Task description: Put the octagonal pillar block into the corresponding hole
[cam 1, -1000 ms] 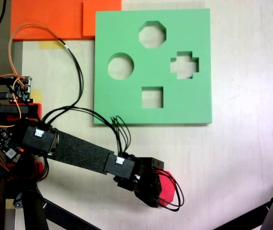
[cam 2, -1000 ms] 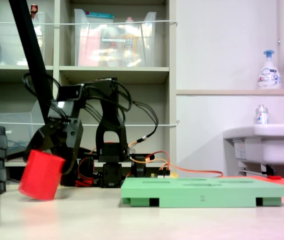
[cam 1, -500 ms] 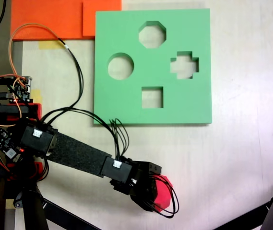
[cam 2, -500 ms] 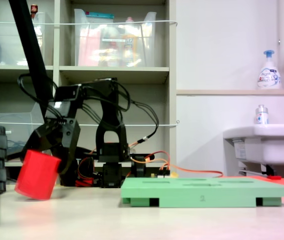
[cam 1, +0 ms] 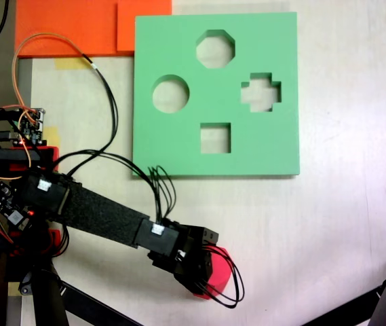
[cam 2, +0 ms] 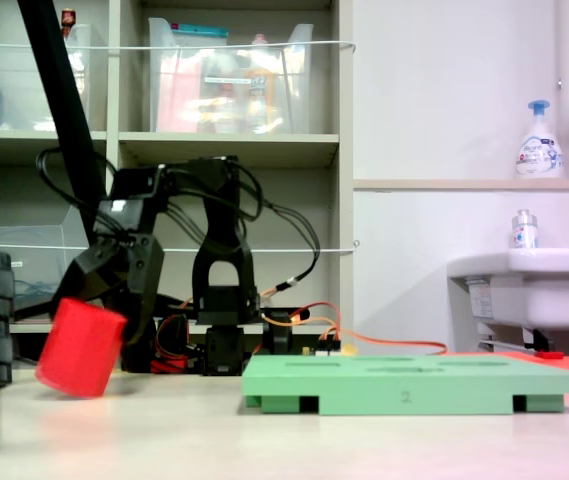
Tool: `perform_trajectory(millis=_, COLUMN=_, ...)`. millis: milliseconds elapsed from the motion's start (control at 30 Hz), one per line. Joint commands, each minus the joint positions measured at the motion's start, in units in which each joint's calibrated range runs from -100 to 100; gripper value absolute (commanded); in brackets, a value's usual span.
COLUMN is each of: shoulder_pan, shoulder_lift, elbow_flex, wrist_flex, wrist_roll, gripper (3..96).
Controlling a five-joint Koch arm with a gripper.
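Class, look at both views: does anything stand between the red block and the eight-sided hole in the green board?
Nothing visible does. The red block, gripped by the hand, has bare table toward the eight-sided hole.

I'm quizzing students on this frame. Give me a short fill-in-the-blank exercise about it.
1. The end effector grips a block coloured ____.
2. In the second exterior view, the block is tilted, ____ the table.
3. The green board has ____ cutouts.
4. The octagonal hole is ____.

Missing words: red; above; four; empty

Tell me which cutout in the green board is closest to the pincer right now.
The square cutout, the lowest of the four in the first exterior view, lies nearest the pincer; the round, cross and eight-sided holes sit farther up the green board.
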Motion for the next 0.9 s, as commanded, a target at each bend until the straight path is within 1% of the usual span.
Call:
perform_trajectory(millis=33, shoulder_pan=1.76, shoulder_lift=-10.79, elbow_flex=3.07, wrist_flex=-3.63, wrist_roll=2.54, gripper=20.1)
perform_trajectory(millis=133, shoulder_pan=4.49, shoulder_lift=-15.96, elbow_flex=5.67, wrist_flex=-8.83, wrist_roll=4.74, gripper=20.1)
perform_trajectory(millis=233, shoulder_pan=9.47, shoulder_lift=-22.53, elbow_flex=6.66, wrist_flex=-12.58, wrist_roll=8.99, gripper=20.1)
perform_trajectory(millis=400, shoulder_pan=13.19, shoulder_lift=-22.67, elbow_flex=10.55, wrist_flex=-13.74, wrist_roll=12.45, gripper=20.1)
perform_trajectory(millis=533, shoulder_pan=14.90, shoulder_lift=-16.66, elbow_flex=18.93, wrist_flex=-13.74, wrist_roll=14.16, gripper=20.1)
perform_trajectory(millis=600, shoulder_pan=16.56, shoulder_lift=-8.14, elbow_flex=31.69, wrist_flex=-13.26, wrist_roll=14.11, gripper=20.1)
perform_trajectory(millis=733, shoulder_pan=17.88, shoulder_lift=-4.09, elbow_flex=35.77, wrist_flex=-10.75, wrist_roll=14.02, gripper=20.1)
perform_trajectory(millis=900, shoulder_pan=20.17, shoulder_lift=-3.81, elbow_flex=35.87, wrist_flex=-3.34, wrist_roll=13.87, gripper=20.1)
